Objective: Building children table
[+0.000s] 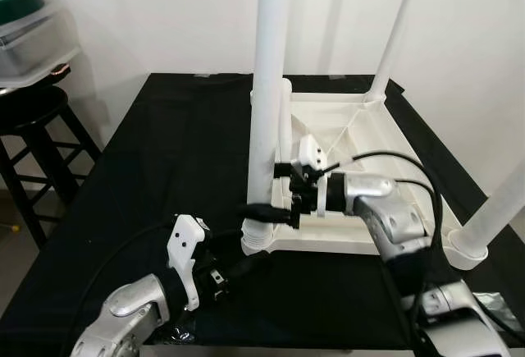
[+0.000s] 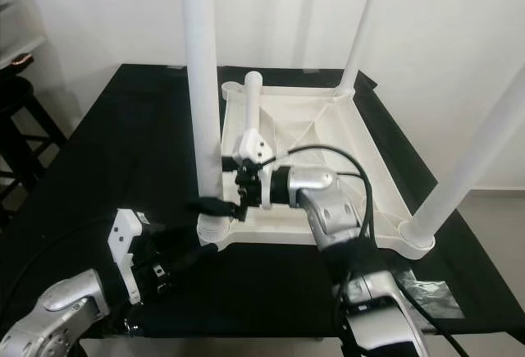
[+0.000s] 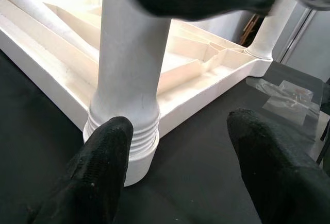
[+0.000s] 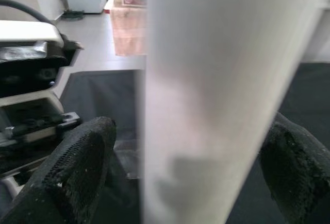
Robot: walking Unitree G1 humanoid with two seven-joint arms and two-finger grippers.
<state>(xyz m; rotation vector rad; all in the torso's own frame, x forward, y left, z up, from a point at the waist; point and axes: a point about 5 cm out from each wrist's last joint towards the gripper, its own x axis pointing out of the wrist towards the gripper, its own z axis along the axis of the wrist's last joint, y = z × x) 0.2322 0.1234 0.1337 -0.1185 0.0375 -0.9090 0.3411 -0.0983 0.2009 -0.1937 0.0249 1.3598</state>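
So the white kids' table point(image 1: 344, 168) is flipped upside down on the black tabletop point(image 1: 148, 176), legs pointing up. Right gripper point(image 1: 261, 213) has its fingers open around the near-left leg point(image 1: 268, 86) just above the socket. Left gripper point(image 3: 180, 147) sits low by that leg's threaded base, fingers spread apart, holding nothing.

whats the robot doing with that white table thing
The robot is assembling a small white table that lies upside down on a black-covered surface. Three legs stand up from its corners, and a fourth leg lies loose inside the upturned top. The right gripper has its fingers around the near-left leg low down, just above its threaded base. The left gripper is open and sits at the base of that same leg, not gripping it.
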